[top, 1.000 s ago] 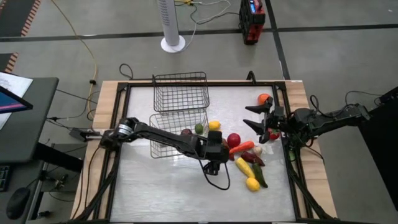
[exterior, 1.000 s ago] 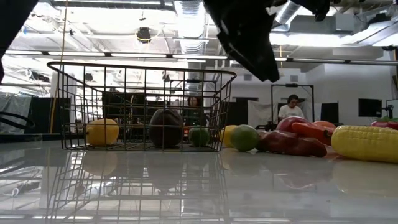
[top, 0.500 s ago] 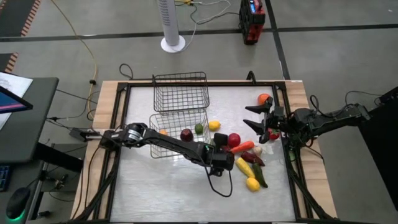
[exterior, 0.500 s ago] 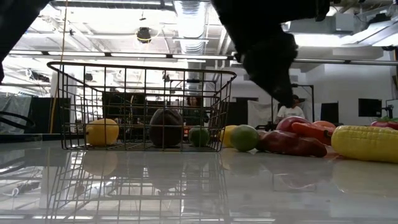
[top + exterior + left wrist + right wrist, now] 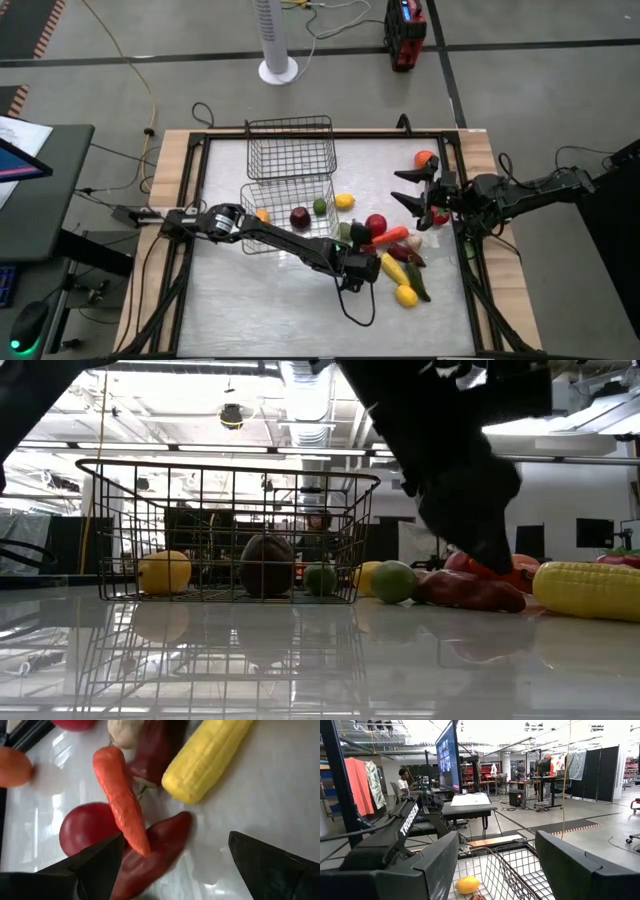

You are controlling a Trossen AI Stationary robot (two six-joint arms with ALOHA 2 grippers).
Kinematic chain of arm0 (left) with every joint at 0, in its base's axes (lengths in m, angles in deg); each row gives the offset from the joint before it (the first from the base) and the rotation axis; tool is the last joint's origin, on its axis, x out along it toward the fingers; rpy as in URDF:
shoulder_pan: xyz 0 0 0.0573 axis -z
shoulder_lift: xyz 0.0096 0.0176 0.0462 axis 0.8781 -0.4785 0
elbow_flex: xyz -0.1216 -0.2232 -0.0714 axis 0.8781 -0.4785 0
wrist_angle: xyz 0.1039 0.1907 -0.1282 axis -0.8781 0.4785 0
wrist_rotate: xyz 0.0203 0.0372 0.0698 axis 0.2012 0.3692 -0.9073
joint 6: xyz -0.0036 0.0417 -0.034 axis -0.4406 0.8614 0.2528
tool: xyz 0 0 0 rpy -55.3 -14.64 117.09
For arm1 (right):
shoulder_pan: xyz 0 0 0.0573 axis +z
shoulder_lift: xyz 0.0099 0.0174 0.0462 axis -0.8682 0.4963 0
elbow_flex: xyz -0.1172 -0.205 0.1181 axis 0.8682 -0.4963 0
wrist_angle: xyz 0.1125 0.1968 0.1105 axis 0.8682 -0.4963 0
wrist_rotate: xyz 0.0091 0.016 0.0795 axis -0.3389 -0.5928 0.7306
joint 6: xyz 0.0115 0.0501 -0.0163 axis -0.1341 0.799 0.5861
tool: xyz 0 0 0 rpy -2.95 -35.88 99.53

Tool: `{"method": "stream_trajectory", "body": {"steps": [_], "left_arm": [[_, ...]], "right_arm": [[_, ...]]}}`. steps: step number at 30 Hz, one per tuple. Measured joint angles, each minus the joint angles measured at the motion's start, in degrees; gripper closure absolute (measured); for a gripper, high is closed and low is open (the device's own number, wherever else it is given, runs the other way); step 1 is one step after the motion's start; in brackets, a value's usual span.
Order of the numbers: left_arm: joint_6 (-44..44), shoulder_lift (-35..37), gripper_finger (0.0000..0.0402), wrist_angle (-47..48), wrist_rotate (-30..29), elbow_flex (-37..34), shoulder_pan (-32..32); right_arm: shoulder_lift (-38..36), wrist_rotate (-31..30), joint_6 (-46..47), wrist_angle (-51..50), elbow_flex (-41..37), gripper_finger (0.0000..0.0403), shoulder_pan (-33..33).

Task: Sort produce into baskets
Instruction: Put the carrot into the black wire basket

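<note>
Left tool (image 5: 170,865) agape, low — right tool (image 5: 418,190) parted.

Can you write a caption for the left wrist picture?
Open left gripper hovers over a carrot, red pepper and corn.

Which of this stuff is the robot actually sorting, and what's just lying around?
For the job:
- orange carrot
- yellow corn cob
- red apple
- two grey wire-mesh baskets

Lying about:
- white tower fan
- red box on the floor
</note>
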Motion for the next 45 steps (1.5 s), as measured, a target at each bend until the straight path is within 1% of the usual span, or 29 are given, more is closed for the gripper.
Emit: {"method": "stream_trajectory", "body": {"steps": [3, 6, 8, 11, 15, 18, 22, 26, 31, 34, 37, 45], "left_arm": [[-1.0, -0.1, 0.0054, -0.1, 0.6, 0.0, -1.2], [-2.8, -0.1, 0.0065, -0.5, 3.8, 0.0, -2.6], [-4.1, -0.1, 0.0081, -0.6, 6.0, 0.0, -3.4], [-5.4, -0.1, 0.0115, -1.8, 8.0, 0.0, -4.4], [-5.8, -0.1, 0.0165, -3.0, 8.7, 0.0, -5.1], [-6.7, -0.1, 0.0194, -3.3, 9.6, 0.0, -5.7], [-9.0, -0.1, 0.0220, -2.6, 13.2, 0.0, -6.6], [-10.8, -0.1, 0.0230, -1.4, 15.9, -0.1, -7.4], [-11.0, -0.1, 0.0240, -0.4, 16.1, -0.1, -7.4], [-10.8, -0.1, 0.0256, -0.1, 15.9, -0.1, -7.4], [-10.4, -0.1, 0.0283, -0.1, 15.9, -0.1, -7.4], [-10.1, -0.1, 0.0369, -1.1, 15.8, -0.1, -7.4]], "right_arm": [[0.0, 0.0, 0.0, -0.1, 0.0, 0.0111, 0.0], [0.0, 0.0, 0.0, -0.1, 0.0, 0.0111, 0.0], [0.0, 0.0, 0.0, 0.0, 0.0, 0.0111, 0.0], [0.0, 0.0, 0.0, 0.0, 0.0, 0.0111, 0.0], [0.0, 0.0, 0.0, 0.0, 0.0, 0.0111, 0.0], [0.0, 0.0, 0.0, 0.0, 0.0, 0.0111, 0.0], [0.0, 0.0, 0.0, -0.1, 0.0, 0.0111, 0.0], [0.0, 0.0, 0.0, 0.0, 0.0, 0.0111, 0.0], [0.0, 0.0, 0.0, 0.0, 0.0, 0.0111, 0.0], [0.0, 0.0, 0.0, 0.0, 0.0, 0.0111, 0.0], [0.0, 0.0, 0.0, 0.0, 0.0, 0.0111, 0.0], [0.0, 0.0, 0.0, 0.0, 0.0, 0.0111, 0.0]]}}
